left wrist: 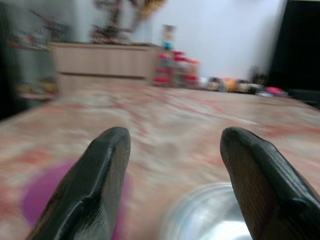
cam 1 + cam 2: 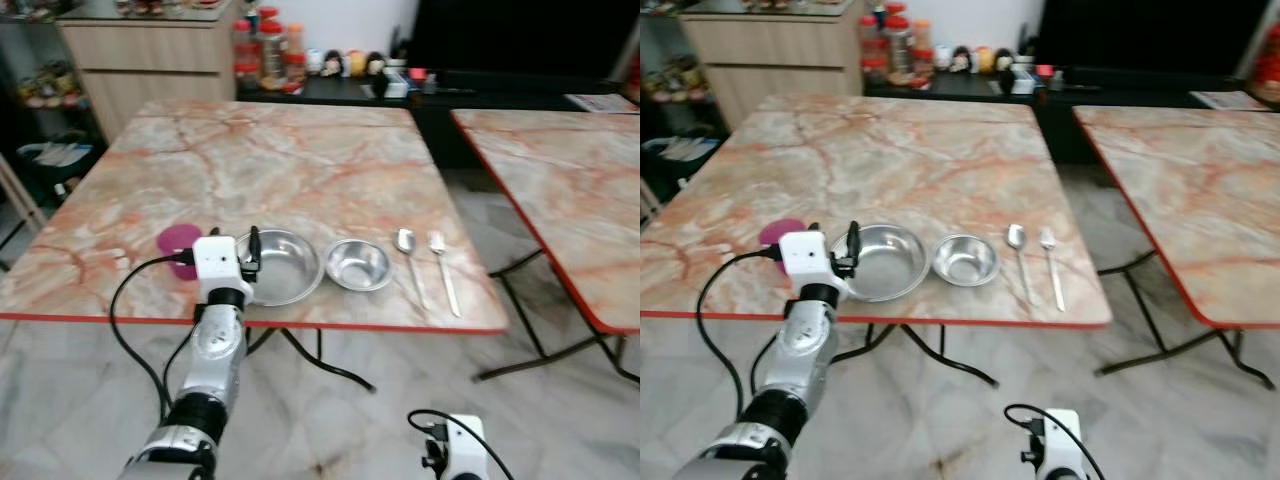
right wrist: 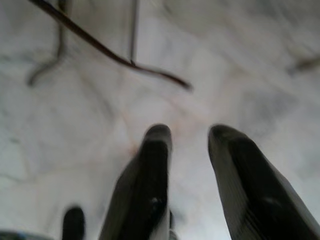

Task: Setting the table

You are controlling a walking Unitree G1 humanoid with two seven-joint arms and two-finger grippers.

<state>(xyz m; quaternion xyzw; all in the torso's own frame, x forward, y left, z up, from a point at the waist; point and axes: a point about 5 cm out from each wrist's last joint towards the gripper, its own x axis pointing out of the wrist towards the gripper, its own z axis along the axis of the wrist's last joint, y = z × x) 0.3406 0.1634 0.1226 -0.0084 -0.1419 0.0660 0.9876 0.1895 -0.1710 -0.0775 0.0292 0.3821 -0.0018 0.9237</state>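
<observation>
Marble-look bench (image 2: 300, 150) with an orange edge, pale tiled floor (image 2: 330, 420) underneath, a second one just like it off to the right. Nearest the camera, the right end effector (image 3: 187, 137) hangs low by the floor, fingers a bit apart, holding nothing. The left end effector (image 1: 172, 145) is up at the near edge of the bench, fingers spread wide and empty, hovering between the pink cup (image 2: 178, 241) and the big steel bowl (image 2: 283, 264). The cup sits left of that bowl near the front edge. Just right of the big bowl is a smaller steel bowl (image 2: 359, 264), the two nearly touching. Then a spoon (image 2: 408, 262) and a fork (image 2: 444, 268) lie side by side, handles pointing to the near edge. The rest of the bench top behind them is bare marble. Further back there's a wooden cabinet (image 2: 150, 60) and a low dark shelf (image 2: 420, 95) with red-lidded jars (image 2: 268, 50) and small figurines, too small to make out.
</observation>
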